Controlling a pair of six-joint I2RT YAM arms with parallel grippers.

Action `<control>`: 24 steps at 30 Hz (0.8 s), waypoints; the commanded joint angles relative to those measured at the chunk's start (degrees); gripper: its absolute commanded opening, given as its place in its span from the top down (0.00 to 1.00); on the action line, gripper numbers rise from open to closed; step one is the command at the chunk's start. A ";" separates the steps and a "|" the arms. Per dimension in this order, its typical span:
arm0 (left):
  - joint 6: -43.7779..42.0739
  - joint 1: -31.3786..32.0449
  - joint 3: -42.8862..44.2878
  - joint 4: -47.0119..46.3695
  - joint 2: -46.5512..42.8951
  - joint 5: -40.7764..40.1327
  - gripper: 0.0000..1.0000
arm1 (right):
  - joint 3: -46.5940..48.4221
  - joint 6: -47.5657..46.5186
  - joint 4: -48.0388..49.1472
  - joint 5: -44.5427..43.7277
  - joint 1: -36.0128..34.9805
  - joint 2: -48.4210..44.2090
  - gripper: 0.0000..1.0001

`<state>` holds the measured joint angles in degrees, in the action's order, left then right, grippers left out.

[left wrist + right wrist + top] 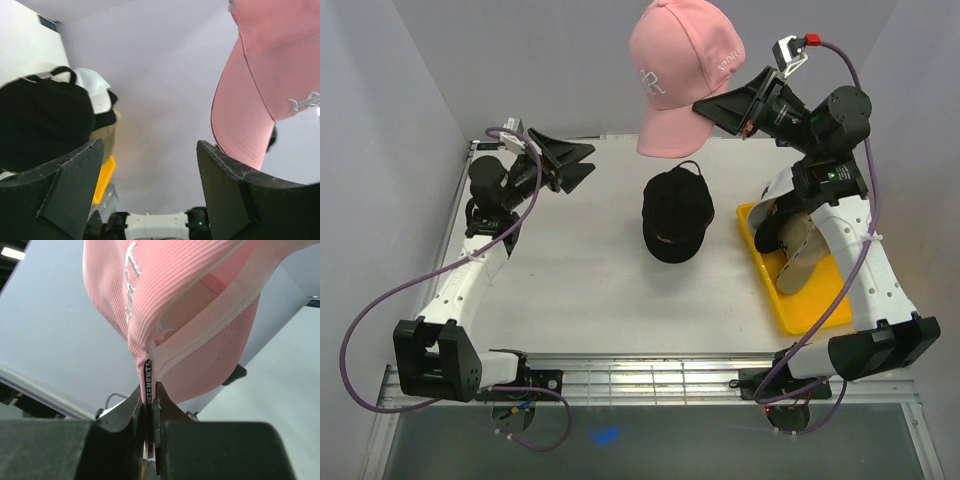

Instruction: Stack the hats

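Note:
My right gripper [705, 105] is shut on the rim of the pink cap [682, 70] and holds it high above the back of the table, brim hanging down. The right wrist view shows the jaws [148, 400] pinching the pink cap [170, 300] at its black label. A black cap [675, 215] lies in the middle of the table, below and in front of the pink one. A white cap [780, 185], a black cap [768, 232] and a tan cap [800, 255] lie piled in the yellow tray [800, 310]. My left gripper [588, 160] is open and empty at the back left.
The left wrist view looks across the table between the left gripper's open fingers [70, 190]: black cap [40, 120] on the left, white cap [95, 87] and yellow tray [102, 180] behind it, pink cap [270, 75] hanging upper right. Grey walls surround the table.

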<state>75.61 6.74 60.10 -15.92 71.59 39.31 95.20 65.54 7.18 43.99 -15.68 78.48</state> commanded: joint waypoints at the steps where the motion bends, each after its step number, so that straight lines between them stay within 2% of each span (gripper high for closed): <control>1: 16.11 0.64 -2.96 -25.36 -0.05 6.05 0.15 | -3.17 12.48 21.89 3.12 -0.49 0.36 0.92; 3: 18.16 0.64 -3.14 -29.67 1.00 5.34 0.16 | -4.31 14.34 24.71 2.95 -0.93 0.97 0.92; 11: 18.78 6.00 0.56 -31.80 4.52 2.18 0.16 | -10.47 21.47 38.59 0.75 -3.56 3.17 0.92; 24: 19.40 10.22 -1.30 -35.49 5.14 -1.16 0.16 | -16.44 22.27 42.83 -1.10 -5.68 3.44 0.92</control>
<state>94.76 16.40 58.85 -48.40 77.49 39.48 79.57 88.12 44.38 44.21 -21.04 82.94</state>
